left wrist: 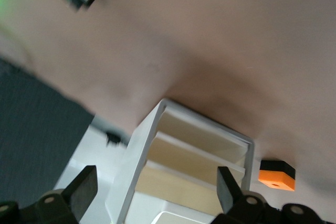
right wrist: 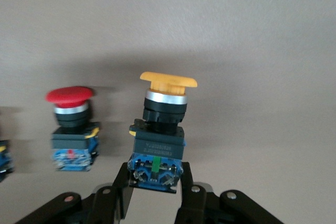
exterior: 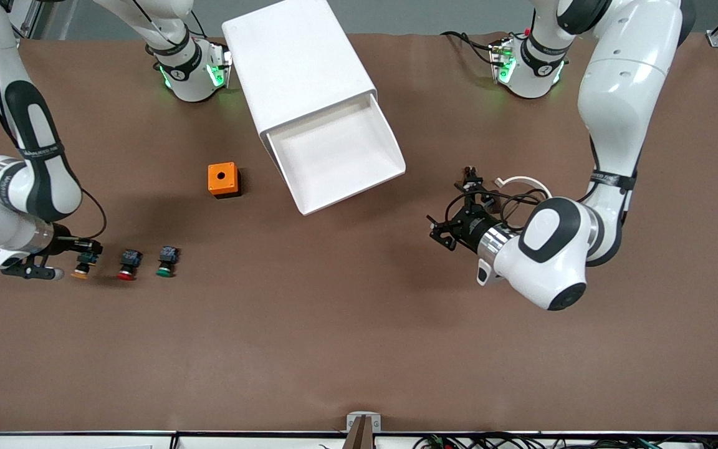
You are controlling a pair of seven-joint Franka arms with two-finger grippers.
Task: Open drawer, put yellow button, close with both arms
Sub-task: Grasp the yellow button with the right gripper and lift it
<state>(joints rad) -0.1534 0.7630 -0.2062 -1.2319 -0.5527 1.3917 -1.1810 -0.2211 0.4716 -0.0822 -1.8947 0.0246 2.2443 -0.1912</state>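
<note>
A broad table (exterior: 309,349) covered in matte brown material is seen under even overhead light, with soft shadows cast across it. Grey flooring (exterior: 409,15) is glimpsed past its upper edge, and a white strip with bundled cables (exterior: 477,441) is seen along the lower edge.

We see all of a third button (right wrist: 3,157); the cabinet (left wrist: 157,182) is cropped and blurred.

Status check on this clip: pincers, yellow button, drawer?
Right pincer shut on yellow button, above the table. Left pincer open, moving near drawer. Drawer open; red button beside, nothing blocking.
</note>
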